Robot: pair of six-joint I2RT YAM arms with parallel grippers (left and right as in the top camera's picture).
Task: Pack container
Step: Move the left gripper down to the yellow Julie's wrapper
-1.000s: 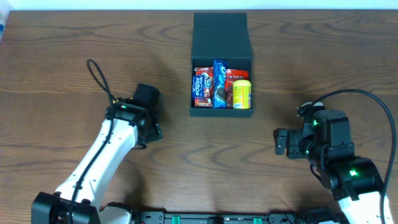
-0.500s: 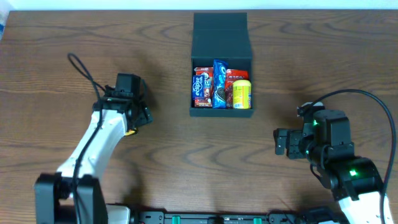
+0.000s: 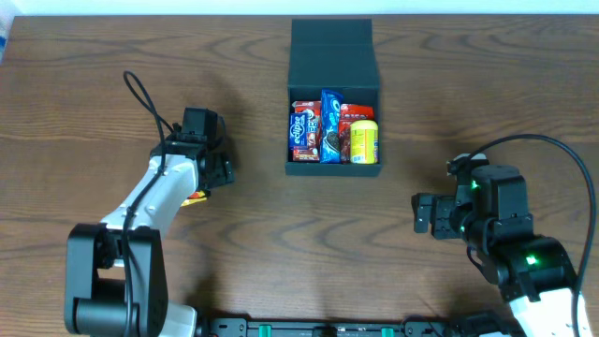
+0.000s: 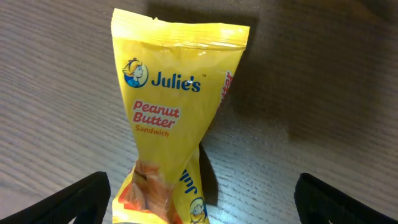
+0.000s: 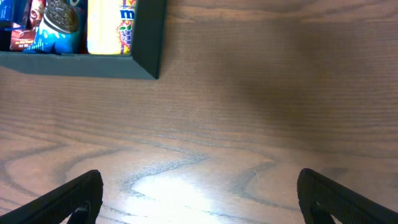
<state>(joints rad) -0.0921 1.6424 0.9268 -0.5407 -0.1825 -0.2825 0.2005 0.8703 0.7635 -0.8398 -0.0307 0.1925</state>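
The dark teal container (image 3: 333,169) stands open at the table's far middle, its flap lid (image 3: 331,51) folded back. It holds several snack packets, among them a blue Oreo packet (image 3: 330,124) and a yellow packet (image 3: 364,140). A yellow Julie's peanut butter sandwich packet (image 4: 177,124) lies on the table. My left gripper (image 4: 204,200) is open right over it, one finger on each side. In the overhead view the left gripper (image 3: 203,157) hides most of that packet (image 3: 195,197). My right gripper (image 5: 202,199) is open and empty over bare wood, right of the container (image 5: 81,63).
The table is dark brown wood. The left arm's black cable (image 3: 145,105) loops above the table on the left. The right arm (image 3: 496,229) sits near the front right edge.
My left gripper swung left and farther back, then shifted slightly right, and now sits over the yellow packet. The right arm and the container have not moved.
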